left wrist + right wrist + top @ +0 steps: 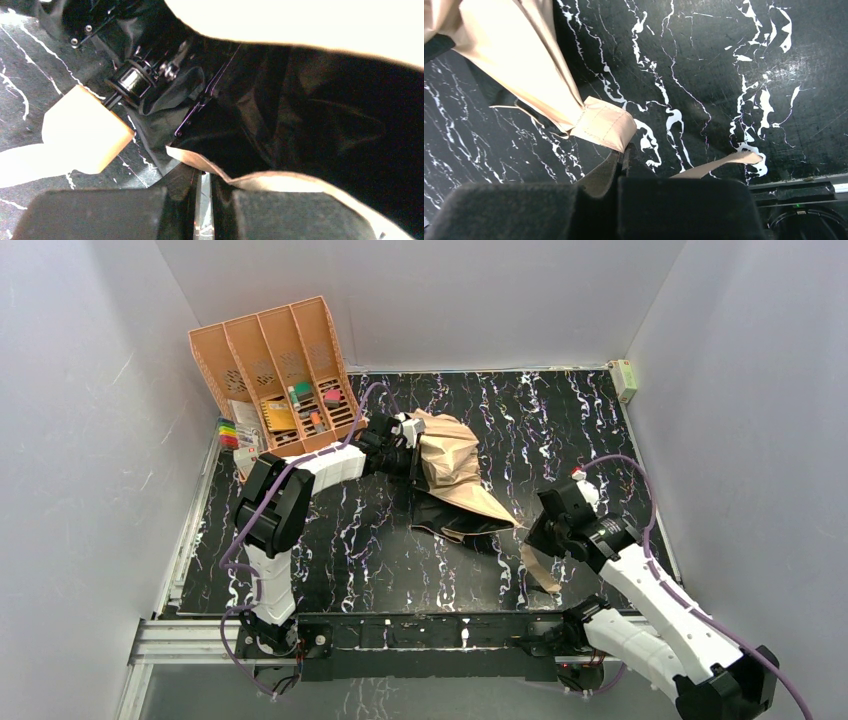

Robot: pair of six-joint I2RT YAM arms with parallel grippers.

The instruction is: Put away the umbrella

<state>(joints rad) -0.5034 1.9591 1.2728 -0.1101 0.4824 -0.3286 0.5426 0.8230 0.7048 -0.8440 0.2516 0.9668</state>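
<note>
Umbrella (455, 475) lay half-collapsed on tabletop (600, 430), nearer far edge: light, limp fabric, stiff ribs (200, 100). Your left gripper (202, 200) was clamped on canopy hem (240, 177), right gripper (621, 167) on strap (606, 122). Firmer hold, likely: rigid handle (85, 130).

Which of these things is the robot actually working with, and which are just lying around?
In the job:
umbrella
its strap, pinched by the right gripper
left gripper, pinching the umbrella's fabric

Lying about:
orange organizer
coloured markers
small box in the far corner
</note>
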